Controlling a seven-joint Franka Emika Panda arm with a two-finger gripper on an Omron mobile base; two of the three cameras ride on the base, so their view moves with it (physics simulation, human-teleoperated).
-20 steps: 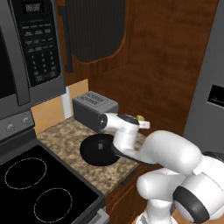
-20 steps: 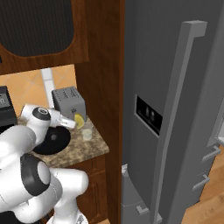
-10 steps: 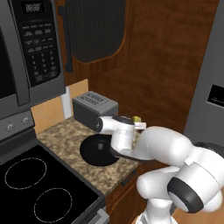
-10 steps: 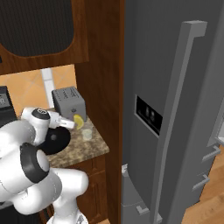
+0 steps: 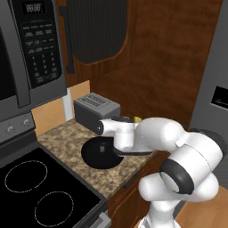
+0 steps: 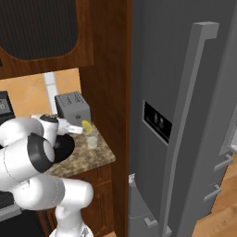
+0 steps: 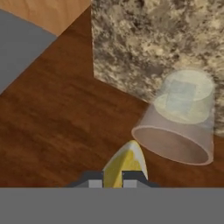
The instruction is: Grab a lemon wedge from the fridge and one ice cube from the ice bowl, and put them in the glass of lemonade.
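Above speckled granite, end effector [image 7: 113, 178] pinches pointed yellow lemon wedge [image 7: 124, 162] (clear glass of lemonade [image 7: 179, 118] beside).

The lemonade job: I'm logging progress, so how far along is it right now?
Done: the lemon wedge is out of the fridge, whose door looks open, and an ice cube already seems to sit in the glass of lemonade. In hand: the fingers pinch the wedge close to the glass rim. Left: carry it over the opening and drop it in.

Your arm bent low and reaching forward, wrist level, gripper [image 7: 113, 180] clamped tight on the lemon wedge [image 7: 124, 164], fingertips barely apart
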